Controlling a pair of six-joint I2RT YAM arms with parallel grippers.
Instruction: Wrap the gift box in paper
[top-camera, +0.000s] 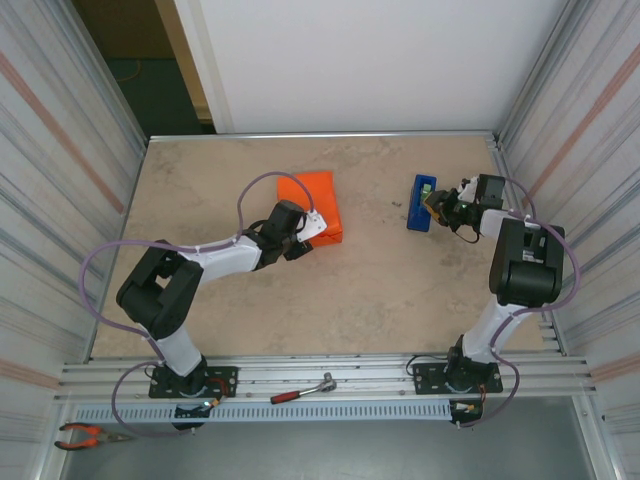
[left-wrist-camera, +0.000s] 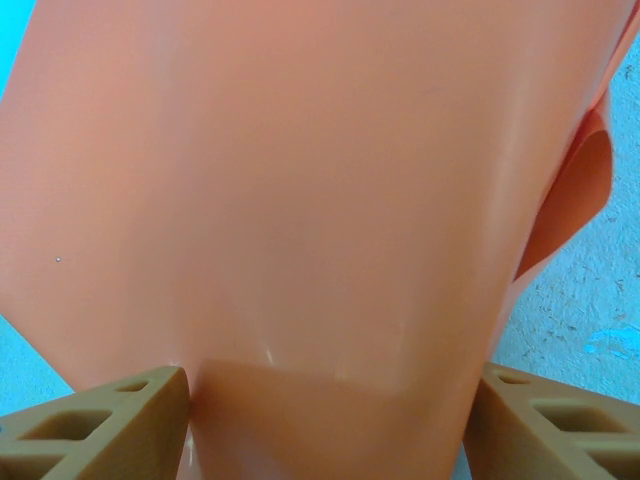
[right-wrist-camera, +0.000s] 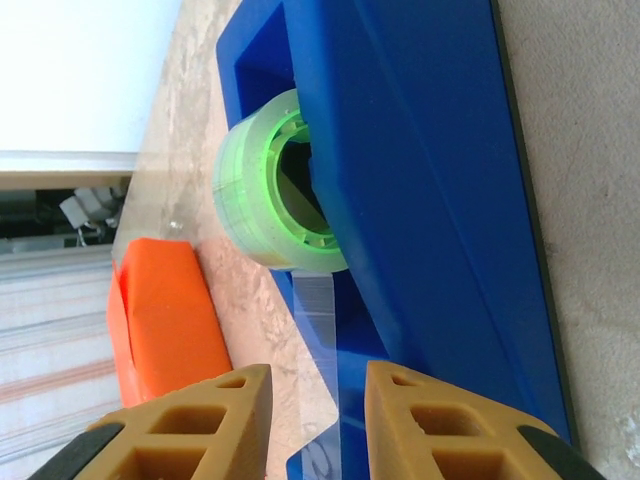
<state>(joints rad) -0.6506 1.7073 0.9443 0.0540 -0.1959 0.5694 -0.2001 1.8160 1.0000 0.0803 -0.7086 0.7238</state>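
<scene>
While the paper (left-wrist-camera: 320, 200) lies folded into a low orange block, presumably with the gift box inside it, the step in hand looks like taping the folds shut. From the left wrist, the left gripper (left-wrist-camera: 330, 400) stands wide, with one tan finger on each side of the block. The block takes up the whole gap between the fingers (left-wrist-camera: 100, 430). Both appear to press on the paper, so this reads as a wide grip pinning the wrap in place. Past the fingertips the smooth orange face runs away from the tool, and at its far right a fold (left-wrist-camera: 575, 200) of the sheet gapes open. From the right wrist, the right gripper (right-wrist-camera: 318, 385) has its jaws drawn close but apart, with a narrow gap between them, and it holds nothing yet. A strip of clear tape (right-wrist-camera: 318, 305) runs into that gap. It leads just ahead to the green-cored tape roll (right-wrist-camera: 275, 185), seated in the blue tape dispenser (right-wrist-camera: 430, 200), which lies in front of the fingers and to their right. Farther off, ahead and to the left, the orange block rests on the beige table (right-wrist-camera: 600, 150), well apart from the dispenser. The next move likely calls for the right jaws to pinch the free end of the strip, draw out a length, tear it off and carry it to the open fold. The left grip must not slacken meanwhile, or the paper may spring open.
</scene>
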